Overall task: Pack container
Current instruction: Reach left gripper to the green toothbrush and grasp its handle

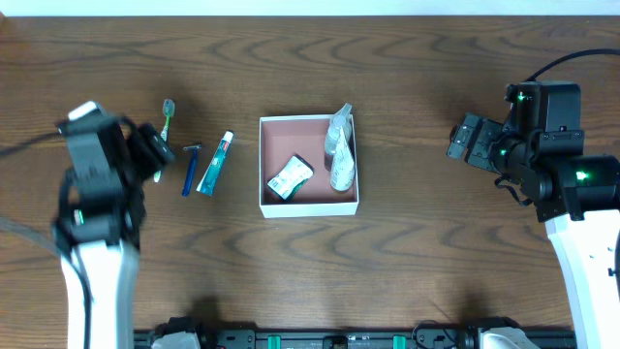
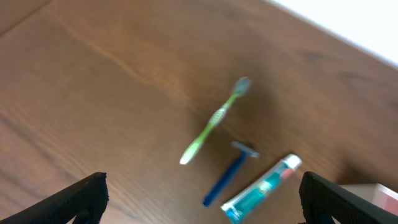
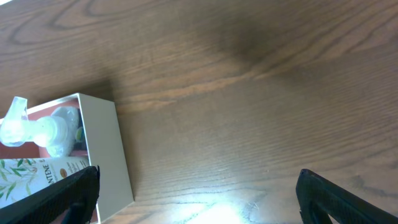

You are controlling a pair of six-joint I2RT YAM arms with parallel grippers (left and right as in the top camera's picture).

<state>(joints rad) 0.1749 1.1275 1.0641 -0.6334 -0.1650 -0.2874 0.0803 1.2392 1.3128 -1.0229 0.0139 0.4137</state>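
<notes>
Overhead view: the container point(image 1: 291, 136), a square white-walled box with a pink floor, sits at the middle of the wooden table point(image 1: 407, 271). A pale pump bottle point(image 1: 341, 155) lies along its right wall. A small green-and-white packet point(image 1: 289, 177) rests on the floor in the left part nearer the robot. To the left of the box, three toiletries lie side by side on the wood: a toothpaste tube point(image 1: 215, 163) nearest, then a blue razor point(image 1: 190, 169), then a green toothbrush point(image 1: 167, 114). The left gripper point(image 1: 153, 150) hangs over the toothbrush handle, its jaws spread wide and holding nothing, as the left wrist view also shows. The right gripper point(image 1: 463, 142) is well to the right of the box, jaws likewise parted and empty over bare wood.
</notes>
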